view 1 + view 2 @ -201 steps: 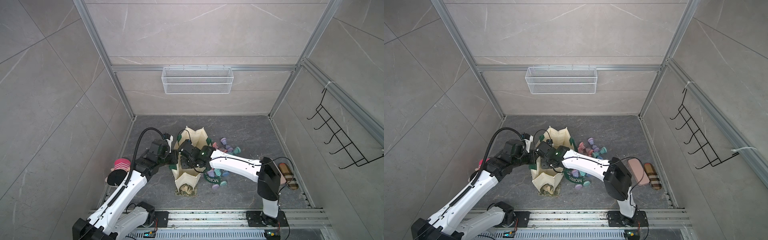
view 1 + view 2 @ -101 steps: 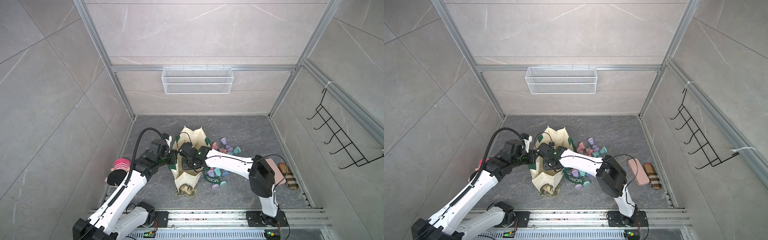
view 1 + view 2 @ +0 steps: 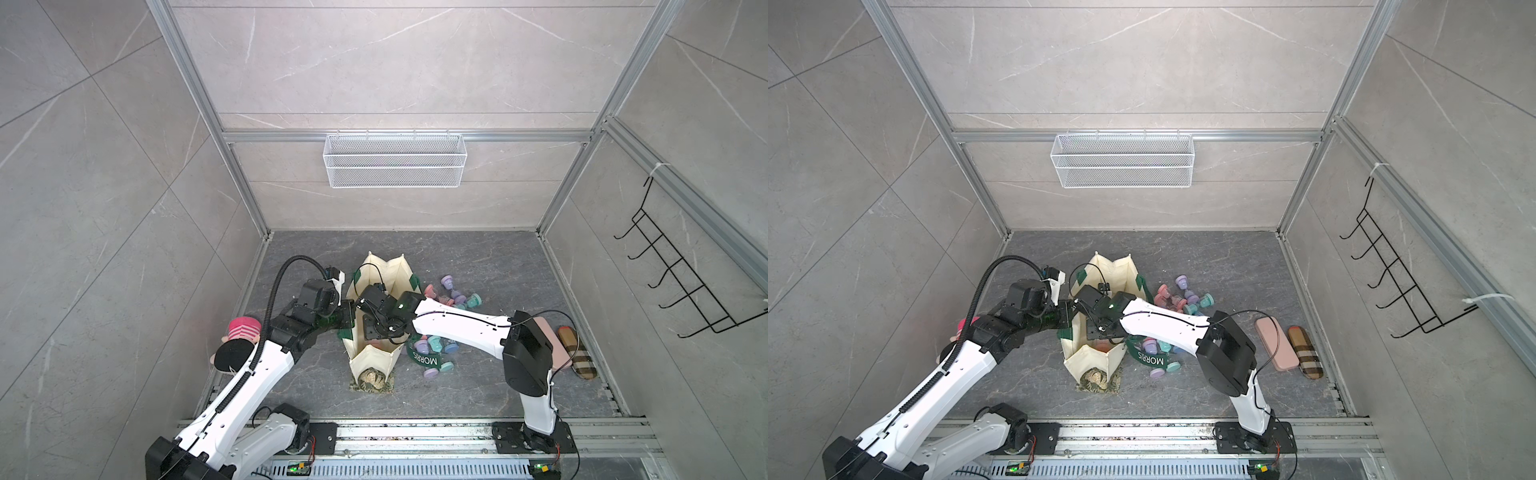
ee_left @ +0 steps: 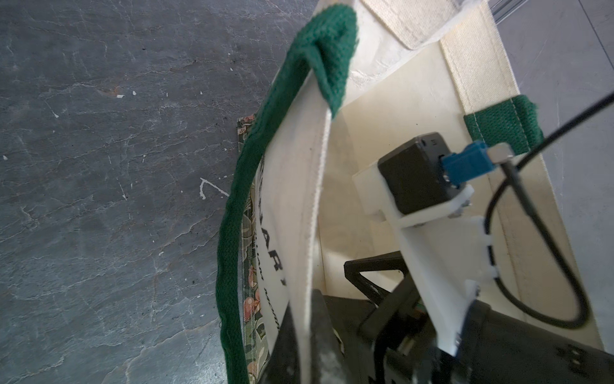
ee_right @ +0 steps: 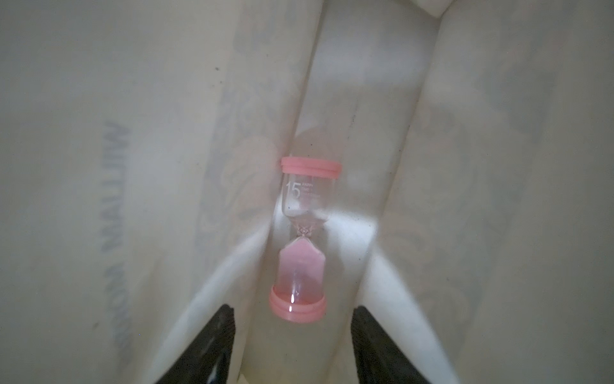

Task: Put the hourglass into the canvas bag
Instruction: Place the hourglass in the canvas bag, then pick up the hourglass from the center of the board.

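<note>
Release step: hourglass [image 5: 300, 262] loose in bag [image 5: 99, 99] ahead of empty part-open right tool [image 5: 292, 319], left tool [image 4: 300, 329] clamping bag. Next, back out.

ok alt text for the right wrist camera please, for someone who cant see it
A pink hourglass lies loose inside the cream canvas bag, just beyond the open black fingers of the right gripper, which do not touch it. Its sand fills the bulb nearer the gripper; the clear bulb reads 15.
</note>
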{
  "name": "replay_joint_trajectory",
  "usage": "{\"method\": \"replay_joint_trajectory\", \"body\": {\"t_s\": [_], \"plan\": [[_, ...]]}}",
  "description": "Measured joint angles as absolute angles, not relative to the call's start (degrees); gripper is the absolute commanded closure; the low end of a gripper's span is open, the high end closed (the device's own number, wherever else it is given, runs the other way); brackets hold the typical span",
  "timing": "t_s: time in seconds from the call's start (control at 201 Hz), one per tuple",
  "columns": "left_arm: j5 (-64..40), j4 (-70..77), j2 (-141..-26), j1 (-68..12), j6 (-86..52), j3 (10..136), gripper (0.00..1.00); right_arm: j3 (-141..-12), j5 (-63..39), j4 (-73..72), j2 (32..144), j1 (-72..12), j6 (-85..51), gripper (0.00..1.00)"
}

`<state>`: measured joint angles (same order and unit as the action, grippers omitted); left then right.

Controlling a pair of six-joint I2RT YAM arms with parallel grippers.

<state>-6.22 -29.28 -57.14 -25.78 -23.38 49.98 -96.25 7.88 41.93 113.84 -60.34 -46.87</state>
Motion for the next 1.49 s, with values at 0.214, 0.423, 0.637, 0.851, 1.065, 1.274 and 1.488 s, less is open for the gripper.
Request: {"method": "replay_joint_trajectory", "body": {"t_s": [0.214,0.423,0.637,0.851,1.065,1.274,1.488], "plan": [[-6.22,-29.15,-57.34,-25.78,-23.38,49.98,1.0,-98.89,14.87,43.94,104.27,-63.9,-42.96,0.41],[-6.26,-29.12,-57.36,-25.78,-23.38,49.98,1.0,-92.12,26.17,44.23,85.8,-64.03,-42.5,0.41],[-6.26,-29.1,-57.43,-25.78,-23.38,49.98,1.0,-80.73,31.51,50.33,76.93,-54.35,-47.68,0.42],[-6.33,-29.08,-57.47,-25.78,-23.35,49.98,1.0,-67.61,25.87,51.9,79.57,-36.49,-48.1,0.43],[-6.44,-29.06,-57.47,-25.78,-23.35,49.98,1.0,-65.84,19.2,46.78,90.13,-32.03,-46.3,0.44],[-6.61,-29.04,-57.58,-25.78,-23.35,49.98,1.0,-65.12,15.49,42.3,96.07,-31.99,-46.09,0.46],[-6.63,-28.67,-58.02,-25.78,-23.33,49.98,1.0,-64.07,14.72,39.94,99.53,-31.33,-46.57,0.46]]}}
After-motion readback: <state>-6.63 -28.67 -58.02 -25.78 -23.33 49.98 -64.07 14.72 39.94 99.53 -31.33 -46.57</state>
